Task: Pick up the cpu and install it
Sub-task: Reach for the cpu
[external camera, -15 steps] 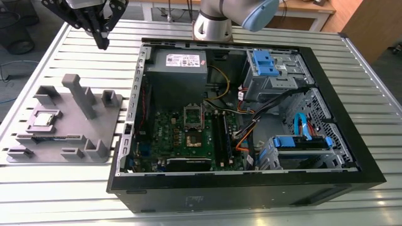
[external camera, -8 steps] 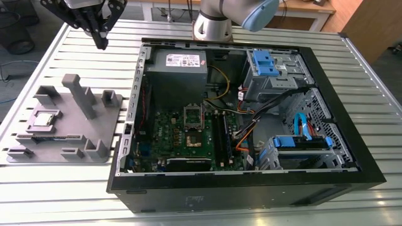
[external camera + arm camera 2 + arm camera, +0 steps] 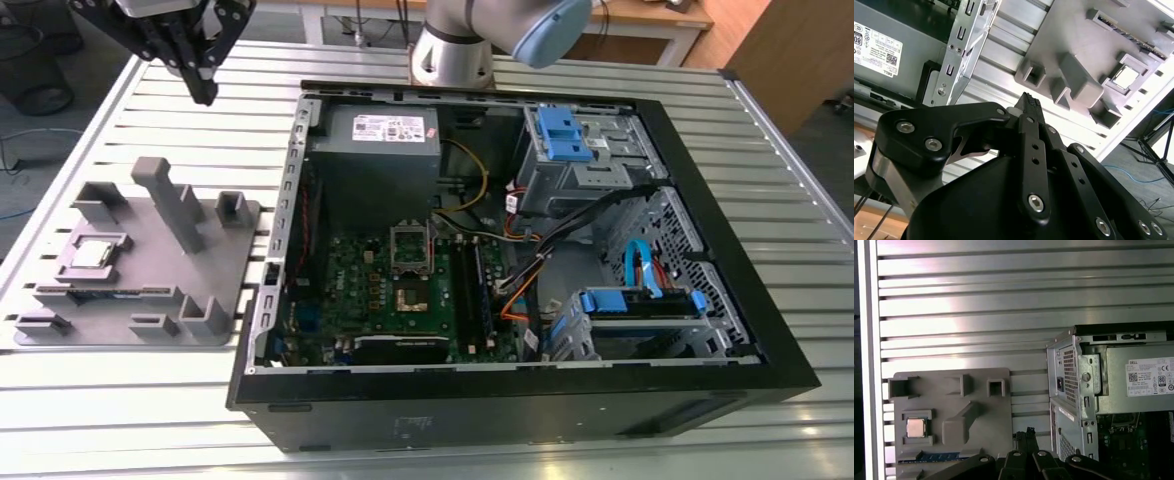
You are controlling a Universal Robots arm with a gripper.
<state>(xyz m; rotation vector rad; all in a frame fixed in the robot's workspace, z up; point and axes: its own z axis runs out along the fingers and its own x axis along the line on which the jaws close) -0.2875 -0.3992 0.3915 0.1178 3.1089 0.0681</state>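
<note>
End effector [image 3: 204,92] hovers above the slatted surface [image 3: 134,400], fingertips pinched together, nothing in them. Well apart from it, the cpu [image 3: 91,252] lies flat in its grey holder [image 3: 220,290] pocket. Likely light, stiff, slick-topped, delicate underneath: grip opposite edges.

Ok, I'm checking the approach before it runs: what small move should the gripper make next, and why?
Probably shift the gripper across until it hangs above the chip. The chip lies untouched in its pocket on the grey holder, and the gripper hangs shut and empty, off to the side of it.
</note>
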